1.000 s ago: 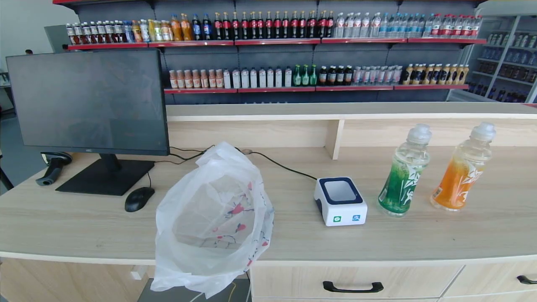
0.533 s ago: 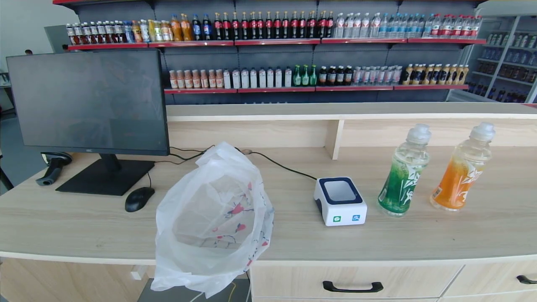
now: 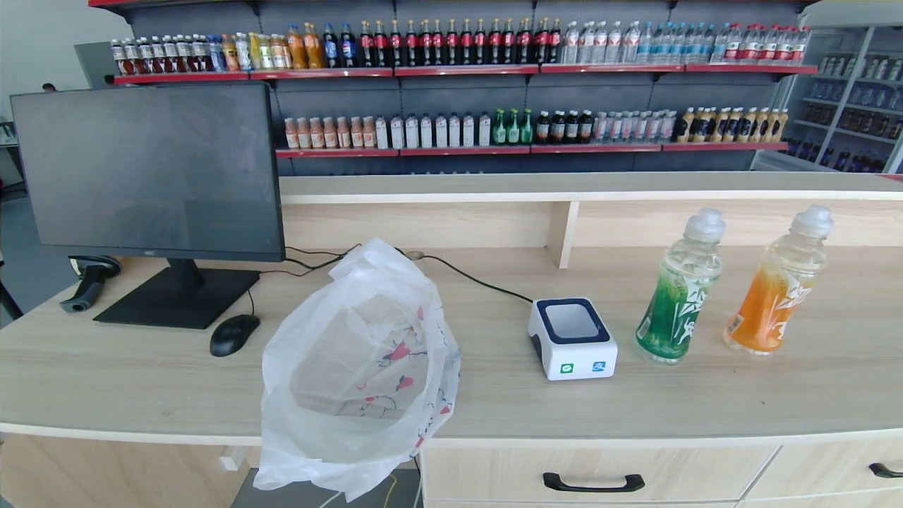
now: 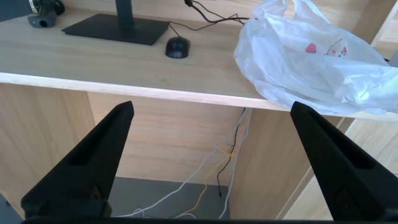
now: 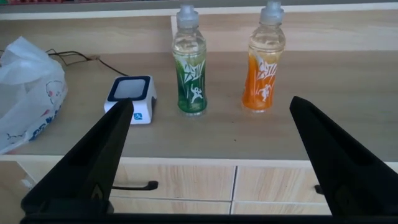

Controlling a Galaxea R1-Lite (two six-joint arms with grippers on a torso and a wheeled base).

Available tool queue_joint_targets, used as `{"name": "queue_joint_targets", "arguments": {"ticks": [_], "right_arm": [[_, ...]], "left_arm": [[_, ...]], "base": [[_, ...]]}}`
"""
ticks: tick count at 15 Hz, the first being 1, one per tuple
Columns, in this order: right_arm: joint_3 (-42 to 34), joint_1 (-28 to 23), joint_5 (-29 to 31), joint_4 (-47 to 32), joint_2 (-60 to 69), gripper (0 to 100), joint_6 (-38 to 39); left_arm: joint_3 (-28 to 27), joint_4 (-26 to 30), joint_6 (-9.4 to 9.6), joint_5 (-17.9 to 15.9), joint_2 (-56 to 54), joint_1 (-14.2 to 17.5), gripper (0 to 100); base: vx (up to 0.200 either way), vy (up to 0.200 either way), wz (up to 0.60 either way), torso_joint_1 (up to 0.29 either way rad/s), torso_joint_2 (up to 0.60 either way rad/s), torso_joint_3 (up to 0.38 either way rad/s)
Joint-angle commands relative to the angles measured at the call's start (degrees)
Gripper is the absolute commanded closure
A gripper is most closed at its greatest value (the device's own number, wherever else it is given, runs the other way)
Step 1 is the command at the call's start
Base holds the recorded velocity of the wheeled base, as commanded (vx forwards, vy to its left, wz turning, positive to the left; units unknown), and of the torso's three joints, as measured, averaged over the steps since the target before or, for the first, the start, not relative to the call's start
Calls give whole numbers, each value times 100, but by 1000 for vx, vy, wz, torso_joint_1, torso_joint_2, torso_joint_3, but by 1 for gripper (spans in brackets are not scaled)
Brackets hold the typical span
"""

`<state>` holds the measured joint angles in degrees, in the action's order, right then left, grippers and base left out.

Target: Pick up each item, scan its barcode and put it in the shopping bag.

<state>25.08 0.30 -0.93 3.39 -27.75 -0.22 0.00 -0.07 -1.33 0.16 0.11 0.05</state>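
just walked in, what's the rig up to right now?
Nothing is being handled yet. The left gripper and right gripper are both open and empty, in front of the counter. The left faces the shopping bag; the right faces the scanner, green bottle and orange bottle. Both bottles stand upright on the counter to the scanner's right. The bag sits open at the front edge with no bottle in it.
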Motion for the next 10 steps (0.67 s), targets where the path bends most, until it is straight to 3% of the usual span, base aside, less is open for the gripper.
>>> {"name": "queue_joint_targets", "arguments": {"ticks": [1,6,10], "right_arm": [[-214,49,-22,417,-838,0,-101],[-1049,321,-57,1876,-2033,0,-66],[-952,453,-523,1946,-2455,0,-127]], "left_arm": [[0,-1,-8,2,-2,4,0],[0,-1,-8,2,-2,4,0],[0,-1,-8,2,-2,4,0]], "base": [[0,0,0,0,0,0],[0,0,0,0,0,0],[0,0,0,0,0,0]]}}
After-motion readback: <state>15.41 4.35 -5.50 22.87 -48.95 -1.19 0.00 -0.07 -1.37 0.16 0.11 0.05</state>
